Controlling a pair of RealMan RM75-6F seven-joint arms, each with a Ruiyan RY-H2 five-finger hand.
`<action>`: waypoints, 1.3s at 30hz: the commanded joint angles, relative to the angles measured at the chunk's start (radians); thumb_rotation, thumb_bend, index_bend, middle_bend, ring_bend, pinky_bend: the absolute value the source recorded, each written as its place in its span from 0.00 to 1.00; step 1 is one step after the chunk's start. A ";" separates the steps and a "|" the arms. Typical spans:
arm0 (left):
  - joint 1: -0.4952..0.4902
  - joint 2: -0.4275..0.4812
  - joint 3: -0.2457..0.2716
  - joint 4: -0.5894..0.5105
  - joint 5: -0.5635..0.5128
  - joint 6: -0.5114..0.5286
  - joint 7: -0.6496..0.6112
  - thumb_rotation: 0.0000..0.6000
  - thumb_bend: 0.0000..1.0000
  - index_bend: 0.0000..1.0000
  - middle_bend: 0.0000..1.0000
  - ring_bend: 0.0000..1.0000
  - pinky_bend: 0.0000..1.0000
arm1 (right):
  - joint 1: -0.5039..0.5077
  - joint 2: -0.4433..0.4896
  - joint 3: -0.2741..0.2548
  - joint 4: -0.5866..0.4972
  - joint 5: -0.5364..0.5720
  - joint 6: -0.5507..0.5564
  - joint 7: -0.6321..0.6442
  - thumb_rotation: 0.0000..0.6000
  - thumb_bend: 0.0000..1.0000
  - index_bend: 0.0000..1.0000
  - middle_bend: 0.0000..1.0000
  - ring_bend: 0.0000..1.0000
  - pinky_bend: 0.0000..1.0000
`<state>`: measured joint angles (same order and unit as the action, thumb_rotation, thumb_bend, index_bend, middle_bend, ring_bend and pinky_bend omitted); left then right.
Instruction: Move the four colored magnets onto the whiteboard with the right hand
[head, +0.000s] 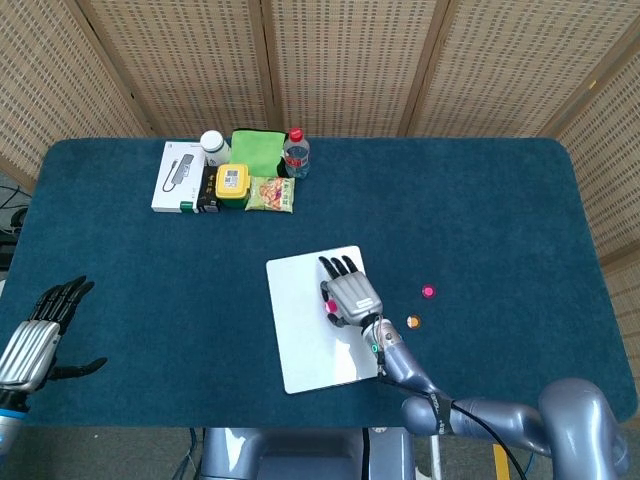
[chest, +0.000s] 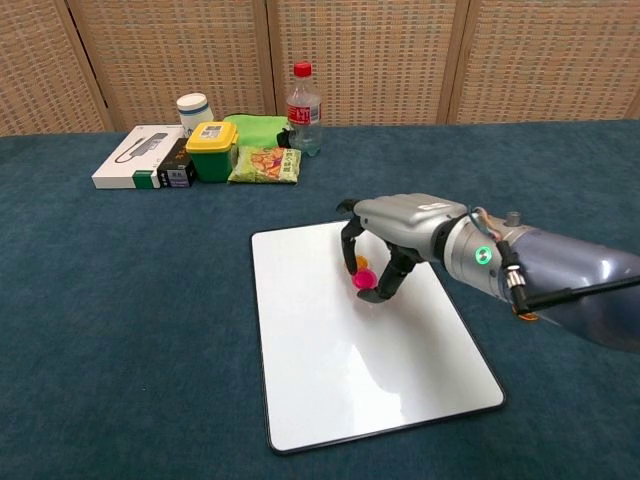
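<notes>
You are working over the blue surface (chest: 120, 300), with the whiteboard (chest: 330, 390) lying flat near its front centre. The right robot hand (chest: 385, 240) is hovering over the upper part of the board and is pinching a pink magnet (chest: 362, 279) between thumb and fingertips; in the head view the same robot hand (head: 350, 292) is covering much of the board's upper right area. The left robot hand (head: 40, 325) is idling at the left edge of the surface, fingers apart and holding nothing.

By judgement, you are carrying out the second placement. One orange magnet (chest: 360, 263) is already sitting on the board, partly hidden behind the fingers. A second pink magnet (head: 428, 291) and a second orange magnet (head: 413, 321) are lying on the surface to the right of the board, near each other and well apart from the board's edge.

The next move is calling for lowering the held magnet flat onto bare board just beside the orange one, without landing on it, then opening the fingers and lifting straight up so the magnet is not dragging along.

Regarding writing: the items at the rear (a white box (chest: 128, 165), a yellow-lidded container (chest: 212, 150), a snack packet (chest: 264, 164), a red-capped bottle (chest: 302, 110)) are carrying labels, but none is legible at this size.
</notes>
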<state>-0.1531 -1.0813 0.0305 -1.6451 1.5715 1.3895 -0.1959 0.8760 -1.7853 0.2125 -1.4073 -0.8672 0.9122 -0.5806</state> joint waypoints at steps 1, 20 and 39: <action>0.000 0.000 0.000 0.000 0.000 0.000 0.000 1.00 0.00 0.00 0.00 0.00 0.00 | 0.003 -0.012 -0.006 -0.011 -0.003 0.009 -0.004 1.00 0.36 0.59 0.03 0.00 0.00; -0.001 0.004 0.002 0.000 0.002 -0.003 -0.009 1.00 0.00 0.00 0.00 0.00 0.00 | -0.057 0.157 -0.019 -0.061 -0.050 0.084 0.032 1.00 0.25 0.32 0.00 0.00 0.00; 0.001 -0.003 0.002 -0.001 0.006 0.006 0.008 1.00 0.00 0.00 0.00 0.00 0.00 | -0.208 0.256 -0.100 0.104 -0.104 0.040 0.248 1.00 0.26 0.42 0.00 0.00 0.00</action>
<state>-0.1519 -1.0842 0.0322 -1.6459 1.5778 1.3952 -0.1885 0.6714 -1.5281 0.1149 -1.3076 -0.9678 0.9540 -0.3363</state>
